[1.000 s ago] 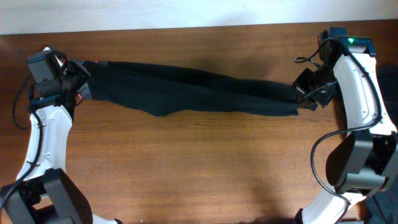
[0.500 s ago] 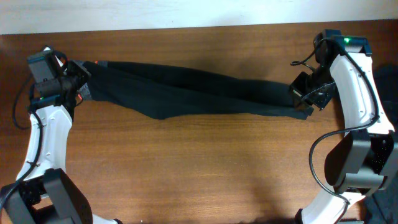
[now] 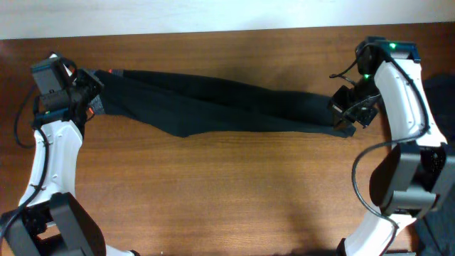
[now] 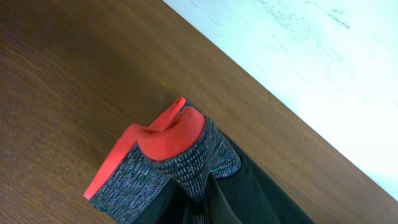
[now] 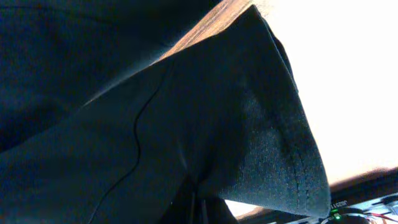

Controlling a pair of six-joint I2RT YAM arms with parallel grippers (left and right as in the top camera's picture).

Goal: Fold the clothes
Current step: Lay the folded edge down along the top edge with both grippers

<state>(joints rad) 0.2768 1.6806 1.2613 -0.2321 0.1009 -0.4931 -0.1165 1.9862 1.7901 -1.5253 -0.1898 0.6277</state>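
Note:
The black trousers are stretched across the far part of the table between my two grippers. My left gripper is shut on the waist end. The red-and-grey waistband bunches out of it in the left wrist view. My right gripper is shut on the leg-cuff end, and the black hem fills the right wrist view. The middle of the trousers sags onto the wood. My fingers show at the bottom edge of both wrist views.
The brown wooden table runs to a pale wall edge at the back. A dark object lies at the right edge beside my right arm.
My right gripper has moved slightly left and toward the front with the cuff end, slackening the trousers a little. My left gripper has not moved.

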